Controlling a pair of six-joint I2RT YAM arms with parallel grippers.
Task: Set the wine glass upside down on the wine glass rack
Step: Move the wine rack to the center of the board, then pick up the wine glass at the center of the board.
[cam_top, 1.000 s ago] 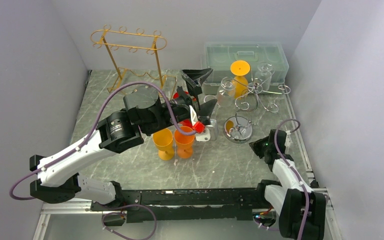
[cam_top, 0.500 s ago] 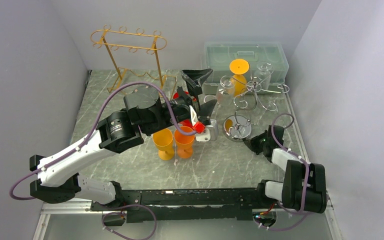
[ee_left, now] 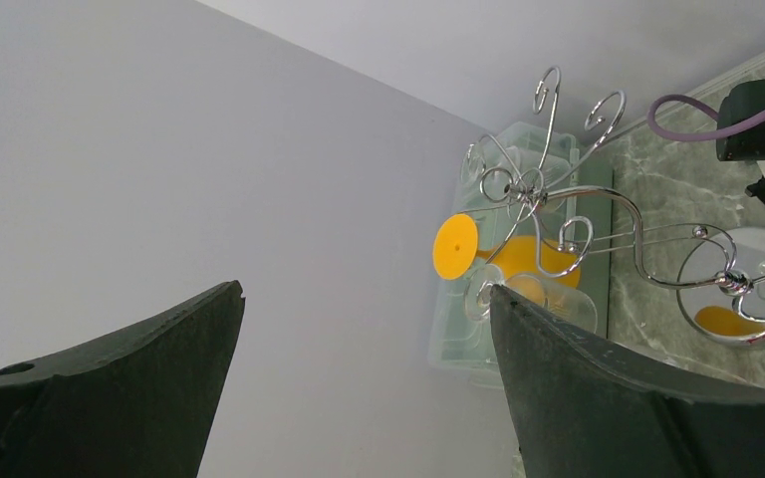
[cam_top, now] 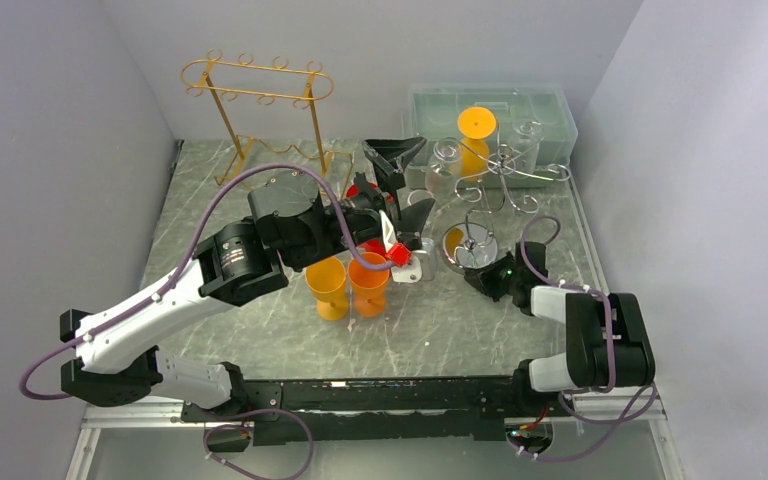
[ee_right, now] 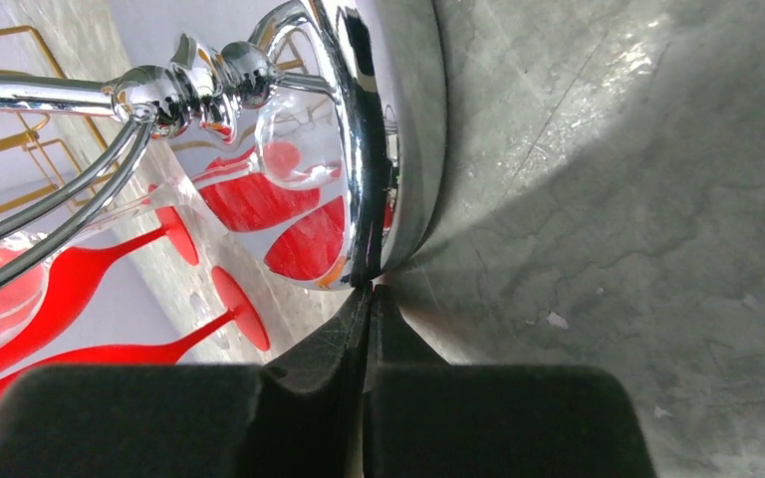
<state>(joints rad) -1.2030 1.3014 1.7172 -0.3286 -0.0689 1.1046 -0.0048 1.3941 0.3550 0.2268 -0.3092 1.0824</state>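
Note:
The chrome wine glass rack [cam_top: 501,181] stands at the right back on its round base [cam_top: 472,247]. An orange glass [cam_top: 475,140] and two clear glasses [cam_top: 443,163] hang upside down on it. The rack also shows in the left wrist view [ee_left: 558,199]. My right gripper [cam_top: 479,273] is shut and empty, low on the table. Its tips [ee_right: 371,291] touch the rim of the base [ee_right: 398,149]. My left gripper [cam_top: 405,185] is open and empty, raised left of the rack, and it faces the back wall [ee_left: 366,289].
Two orange glasses [cam_top: 328,285] [cam_top: 368,283] stand upright under the left arm. Red glasses [ee_right: 70,279] stand left of the rack, partly hidden by that arm. A gold rack [cam_top: 260,90] stands at the back left. A clear lidded box [cam_top: 490,108] sits behind the chrome rack.
My right arm has swung left along the table until its shut tips meet the rack base. The chrome rack and its glasses have shifted left and back. The left arm has not moved.

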